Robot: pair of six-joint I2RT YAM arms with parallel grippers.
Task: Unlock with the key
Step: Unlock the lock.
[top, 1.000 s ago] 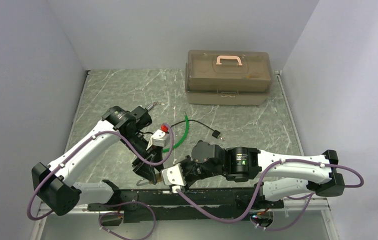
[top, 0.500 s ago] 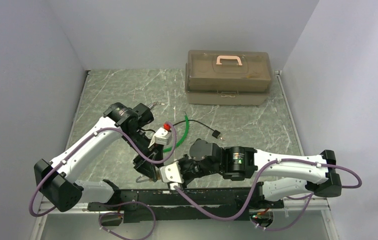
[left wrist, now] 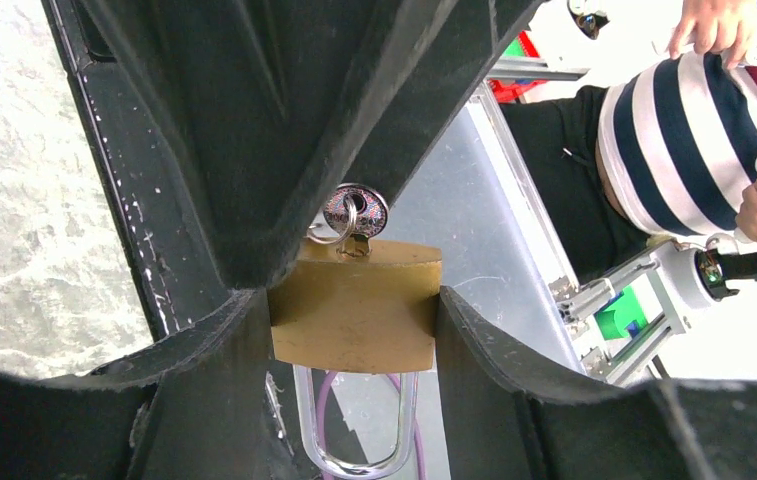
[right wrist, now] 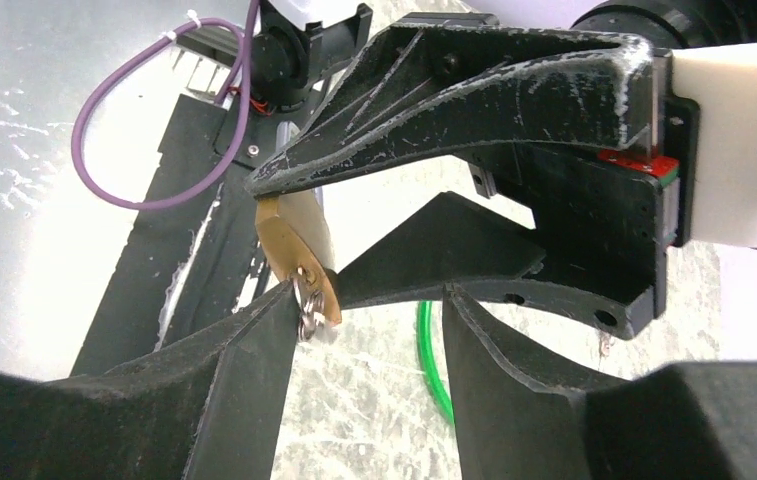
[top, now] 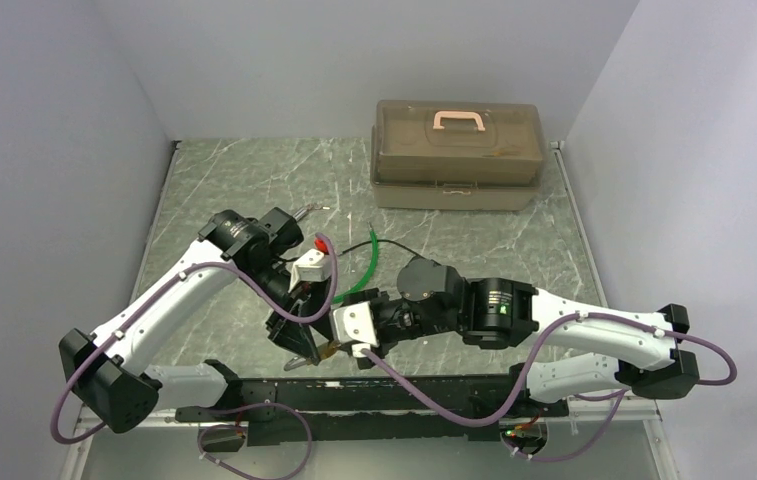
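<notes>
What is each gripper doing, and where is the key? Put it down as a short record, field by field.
left gripper: shut on brass padlock, clamped across its sides
key: seated in the padlock, head sticking out
right gripper: open, one fingertip next to the key, contact unclear, nothing held
shackle: both legs enter the body
toolbox: closed, at the back

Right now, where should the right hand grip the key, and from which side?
Probably the key's round flat head, the only part sticking out of the brass padlock. Come from the keyhole end, opposite the shackle, squeezing the head's two faces; the left hand clamps the body's sides.
</notes>
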